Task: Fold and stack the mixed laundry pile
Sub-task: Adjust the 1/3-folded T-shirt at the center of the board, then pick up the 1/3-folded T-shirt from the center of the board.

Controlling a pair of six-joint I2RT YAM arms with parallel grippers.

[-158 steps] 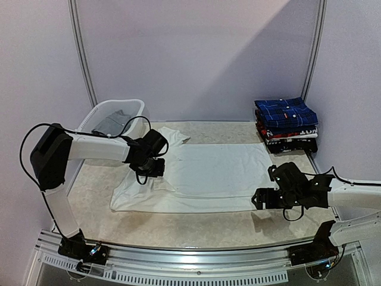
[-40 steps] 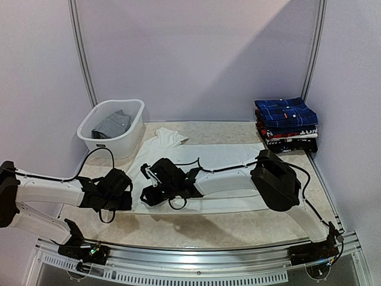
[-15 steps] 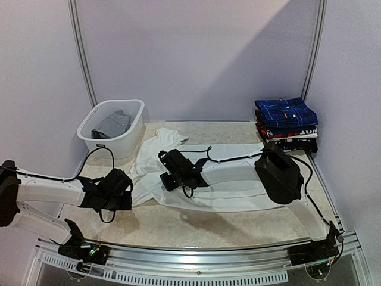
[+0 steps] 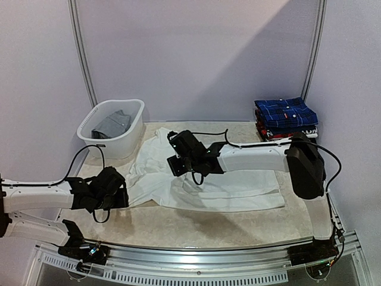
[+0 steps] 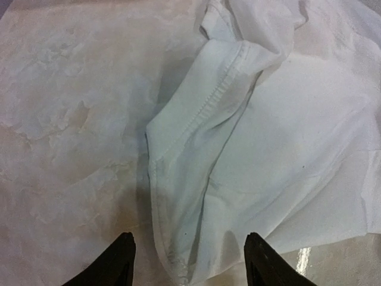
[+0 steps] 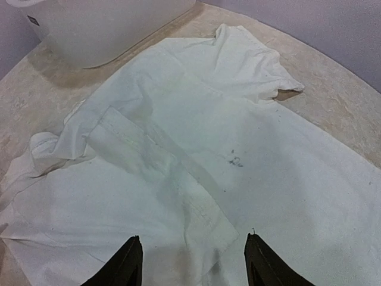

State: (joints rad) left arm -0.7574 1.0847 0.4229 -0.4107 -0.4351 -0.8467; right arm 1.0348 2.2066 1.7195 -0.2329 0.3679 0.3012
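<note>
The white shirt (image 4: 226, 185) lies rumpled in the middle of the worktop (image 4: 196, 226). The left arm lies low across the lower left. Its left hand (image 5: 189, 265) is at the shirt's left edge, fingers apart, holding nothing. The right arm reaches in from the right. Its right hand (image 6: 193, 262) is over the shirt, fingers apart too. A blue plaid shirt (image 4: 286, 111) tops the folded stack at upper right.

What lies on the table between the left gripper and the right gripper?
The top view shows the bunched side of the plain white cloth shirt between the left gripper and the right gripper.
</note>
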